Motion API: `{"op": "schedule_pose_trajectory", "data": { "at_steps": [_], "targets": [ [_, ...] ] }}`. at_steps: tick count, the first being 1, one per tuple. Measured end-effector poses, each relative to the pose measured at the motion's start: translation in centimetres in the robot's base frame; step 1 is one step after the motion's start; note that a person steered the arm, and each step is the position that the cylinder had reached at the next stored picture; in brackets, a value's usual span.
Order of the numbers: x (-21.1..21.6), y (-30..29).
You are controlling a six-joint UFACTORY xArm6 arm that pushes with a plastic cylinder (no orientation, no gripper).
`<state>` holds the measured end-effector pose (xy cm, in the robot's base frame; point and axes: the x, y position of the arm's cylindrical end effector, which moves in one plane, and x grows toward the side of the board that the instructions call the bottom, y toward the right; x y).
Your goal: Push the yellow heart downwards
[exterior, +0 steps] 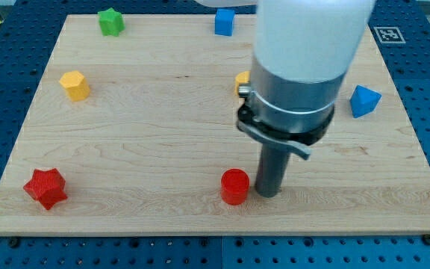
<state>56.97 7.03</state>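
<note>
While your tip is resting just at three o'clock of the red cylinder, the arm is mostly hiding the yellow block at twelve o'clock; no claw is showing.

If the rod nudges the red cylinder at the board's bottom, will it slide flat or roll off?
The red cylinder stands upright on its flat end, so it probably slides rather than rolls. It looks squat, so tipping seems unlikely. My tip sits just at its right, so an off-centre push may deflect it sideways.

Wooden board carries red, yellow, green and blue blocks.
</note>
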Motion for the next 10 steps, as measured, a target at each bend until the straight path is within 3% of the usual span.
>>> {"op": "schedule_pose_trajectory", "data": {
  "at_steps": [1, 7, 9, 10],
  "targets": [
    [-3.5, 1.7],
    [-3.8, 3.1],
    [-8.0, -6.7],
    [-13.9, -9.1]
  ]
}}
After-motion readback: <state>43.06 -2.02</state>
